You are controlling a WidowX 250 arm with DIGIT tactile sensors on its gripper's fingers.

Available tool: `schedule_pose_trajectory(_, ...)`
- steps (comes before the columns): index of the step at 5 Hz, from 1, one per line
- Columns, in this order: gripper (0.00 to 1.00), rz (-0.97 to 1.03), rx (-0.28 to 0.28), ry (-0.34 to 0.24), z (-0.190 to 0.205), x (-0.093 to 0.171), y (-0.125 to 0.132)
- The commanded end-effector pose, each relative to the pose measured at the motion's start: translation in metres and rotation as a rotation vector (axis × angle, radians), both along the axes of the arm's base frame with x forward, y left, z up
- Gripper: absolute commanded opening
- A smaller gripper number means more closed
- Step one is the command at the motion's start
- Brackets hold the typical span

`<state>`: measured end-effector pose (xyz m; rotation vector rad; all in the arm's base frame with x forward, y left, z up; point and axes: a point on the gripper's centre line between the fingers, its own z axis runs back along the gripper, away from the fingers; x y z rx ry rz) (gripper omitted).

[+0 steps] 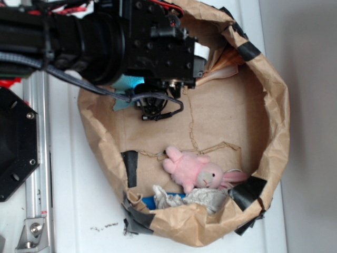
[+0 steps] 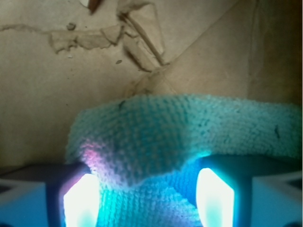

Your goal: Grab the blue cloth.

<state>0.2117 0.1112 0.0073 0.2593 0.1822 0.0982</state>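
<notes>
The blue cloth [image 2: 189,127] is a pale teal terry washcloth lying on the brown paper floor. In the wrist view it fills the lower half, with a fold of it humped up between my fingers. In the exterior view only a teal patch of the blue cloth [image 1: 126,87] shows beneath the black arm. My gripper [image 2: 147,201] is down over the cloth and open; its two glowing fingertips [image 2: 80,201] stand well apart on either side of the fold. In the exterior view the gripper [image 1: 152,109] points down at the cloth's right edge.
A crumpled brown paper wall [image 1: 276,105] with black tape rings the work area. A pink plush bunny [image 1: 192,171] lies at the front, with a whitish-grey wad [image 1: 205,197] and a small bright-blue scrap [image 1: 149,203] beside it. A metal rail [image 1: 37,158] runs at the left.
</notes>
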Motion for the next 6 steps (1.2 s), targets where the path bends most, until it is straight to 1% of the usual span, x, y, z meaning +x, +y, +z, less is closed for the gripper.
schedule_pose_trajectory(1,0.0,0.086,-0.004,-0.035,0.0,-0.022,0.015)
schedule_pose_trajectory(3,0.0,0.081,-0.004,-0.06,0.005,-0.021,0.015)
schedule_pose_trajectory(4,0.0,0.072,-0.015,-0.08,0.012,-0.018,0.013)
schedule_pose_trajectory(5,0.0,0.06,-0.029,-0.135,0.032,-0.011,0.006)
schedule_pose_trajectory(6,0.0,0.035,-0.097,-0.248,0.07,0.004,-0.007)
